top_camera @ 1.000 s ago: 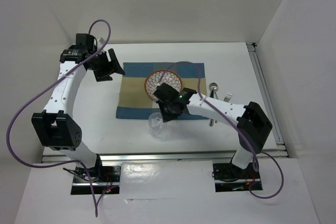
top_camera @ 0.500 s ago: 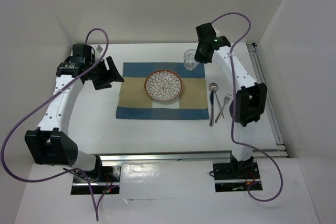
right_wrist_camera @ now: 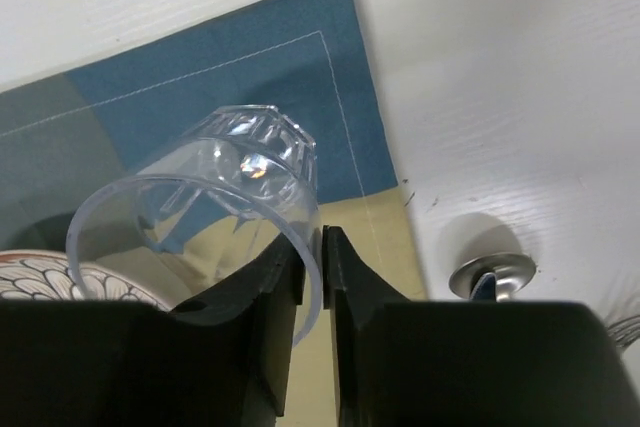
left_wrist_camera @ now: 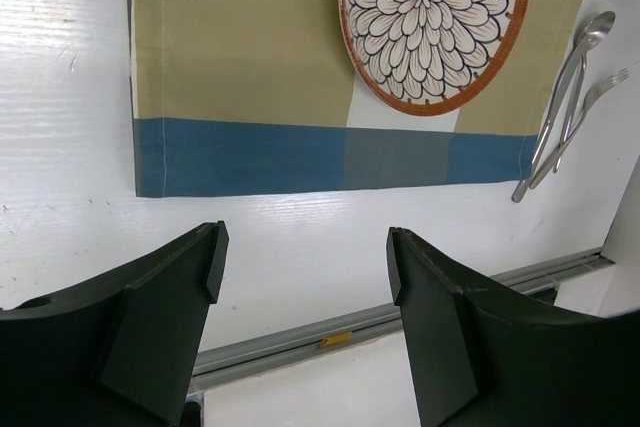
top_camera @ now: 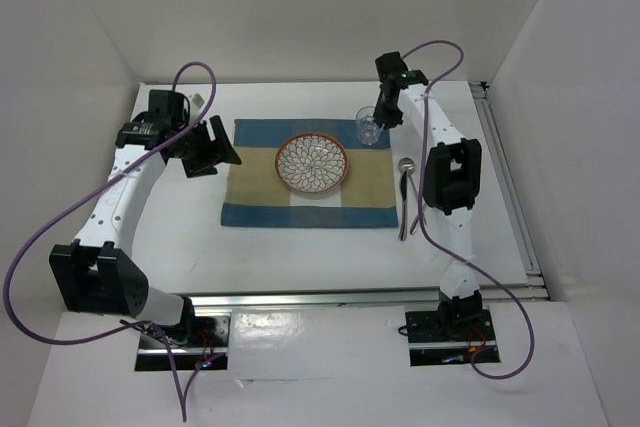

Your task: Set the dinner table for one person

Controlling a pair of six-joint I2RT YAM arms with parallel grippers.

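The white dinner table (top_camera: 290, 247) carries a blue-and-tan striped placemat (top_camera: 260, 177) with a flower-patterned plate (top_camera: 313, 162) on it. My right gripper (top_camera: 382, 119) is shut on the rim of a clear glass (top_camera: 368, 127) over the mat's far right corner. In the right wrist view the jaws (right_wrist_camera: 312, 257) pinch the wall of the glass (right_wrist_camera: 200, 197) above the mat (right_wrist_camera: 250, 67). I cannot tell if the glass touches the mat. My left gripper (top_camera: 222, 147) is open and empty at the mat's left edge. In the left wrist view it (left_wrist_camera: 305, 252) is over bare table (left_wrist_camera: 60, 97).
A spoon (top_camera: 406, 164) lies right of the mat, its handle partly under my right arm. In the left wrist view the spoon (left_wrist_camera: 575, 57) and a fork (left_wrist_camera: 590, 97) lie with their handles crossed beside the plate (left_wrist_camera: 435, 17). A metal rail (top_camera: 300, 295) runs along the near edge.
My right arm carried the glass from the table's front, near the mat's near edge, to the mat's far right corner, then moved it slightly nearer over the mat. The left arm barely moved.
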